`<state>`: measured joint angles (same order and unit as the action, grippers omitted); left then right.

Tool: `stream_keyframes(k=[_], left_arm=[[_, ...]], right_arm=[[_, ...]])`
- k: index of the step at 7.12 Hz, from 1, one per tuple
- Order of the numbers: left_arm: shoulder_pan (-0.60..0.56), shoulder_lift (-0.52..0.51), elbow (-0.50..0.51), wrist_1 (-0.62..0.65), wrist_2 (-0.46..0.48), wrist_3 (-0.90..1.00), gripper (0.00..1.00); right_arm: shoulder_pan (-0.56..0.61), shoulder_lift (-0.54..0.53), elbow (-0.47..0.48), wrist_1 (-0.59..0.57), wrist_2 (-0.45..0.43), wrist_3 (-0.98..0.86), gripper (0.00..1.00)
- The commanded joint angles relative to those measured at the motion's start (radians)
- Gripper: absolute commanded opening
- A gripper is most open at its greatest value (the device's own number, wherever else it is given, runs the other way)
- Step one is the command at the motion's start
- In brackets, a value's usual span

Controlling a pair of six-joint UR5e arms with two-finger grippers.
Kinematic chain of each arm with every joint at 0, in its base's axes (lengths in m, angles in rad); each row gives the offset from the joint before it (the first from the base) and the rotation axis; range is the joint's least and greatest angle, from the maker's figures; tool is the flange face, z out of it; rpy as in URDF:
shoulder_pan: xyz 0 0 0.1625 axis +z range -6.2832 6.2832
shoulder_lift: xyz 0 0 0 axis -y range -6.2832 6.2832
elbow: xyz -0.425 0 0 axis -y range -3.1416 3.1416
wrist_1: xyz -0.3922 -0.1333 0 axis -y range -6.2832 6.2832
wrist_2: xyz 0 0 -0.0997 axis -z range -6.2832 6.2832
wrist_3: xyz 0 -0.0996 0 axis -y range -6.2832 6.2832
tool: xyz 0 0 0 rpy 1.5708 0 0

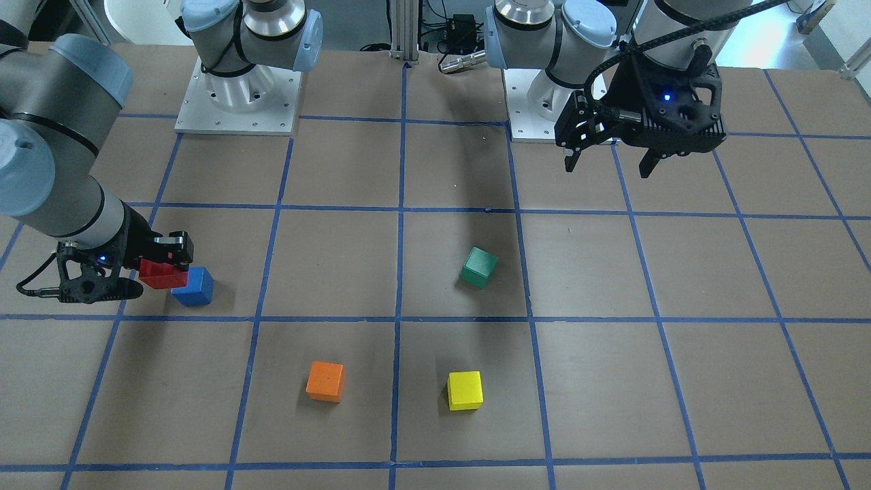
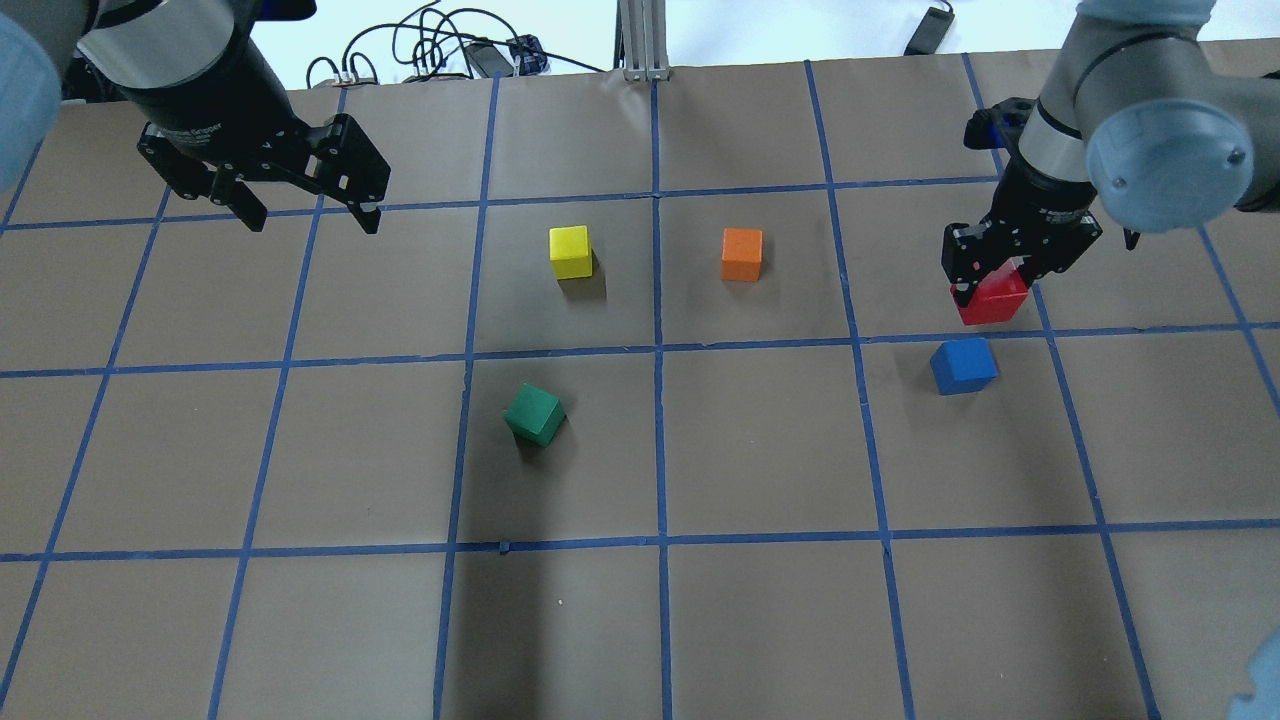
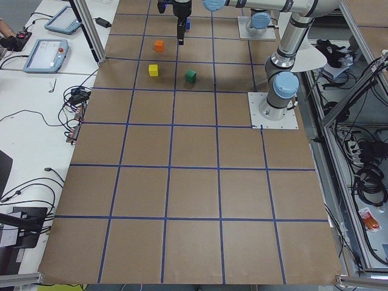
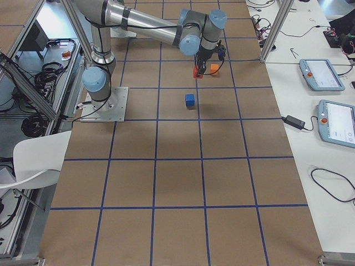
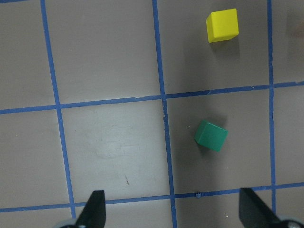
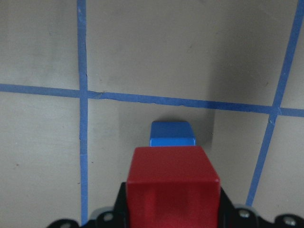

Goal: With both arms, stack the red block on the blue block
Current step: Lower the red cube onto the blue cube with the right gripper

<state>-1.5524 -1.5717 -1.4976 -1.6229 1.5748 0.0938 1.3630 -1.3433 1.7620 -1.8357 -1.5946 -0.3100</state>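
My right gripper is shut on the red block and holds it above the table. The blue block sits on the brown paper close by, nearer the robot; the red block is beside it, not on it. In the front-facing view the red block overlaps the upper left corner of the blue block. In the right wrist view the blue block lies just beyond the red block. My left gripper is open and empty, high over the table's left side.
A green cube, a yellow cube and an orange cube stand around the middle of the table. The green cube and the yellow cube show below the left wrist. The arm bases stand at the robot's edge.
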Motion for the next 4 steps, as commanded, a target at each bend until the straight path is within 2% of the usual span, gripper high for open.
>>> stream_keyframes(k=[1,4], left_arm=[[0.000,-0.002,-0.001,0.002,-0.001,0.001,1.00],[0.000,-0.002,0.000,0.002,-0.001,0.000,1.00]], right_arm=[[-0.015,-0.001,0.109,-0.137,-0.031,-0.052,0.00],[-0.015,0.006,0.129,-0.154,-0.031,-0.064,0.00]])
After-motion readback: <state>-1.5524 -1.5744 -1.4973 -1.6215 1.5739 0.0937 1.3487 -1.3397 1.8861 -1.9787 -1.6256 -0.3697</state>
